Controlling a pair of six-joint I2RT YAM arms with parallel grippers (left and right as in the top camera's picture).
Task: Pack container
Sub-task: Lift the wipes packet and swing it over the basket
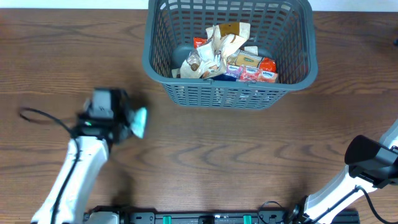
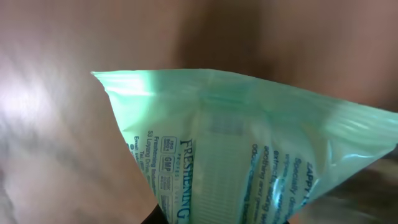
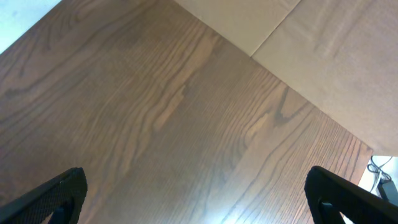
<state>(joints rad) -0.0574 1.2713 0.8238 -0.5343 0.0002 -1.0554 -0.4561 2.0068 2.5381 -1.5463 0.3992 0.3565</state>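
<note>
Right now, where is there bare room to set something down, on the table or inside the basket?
The table is bare in front of the container, right of the left gripper and its green pack, and also left of the container. Inside, snack packs crowd the middle; only narrow strips by the side walls look free.

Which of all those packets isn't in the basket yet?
The pale green packet, gripped by the left pincer over the table; the other packets all lie inside the grey basket.
</note>
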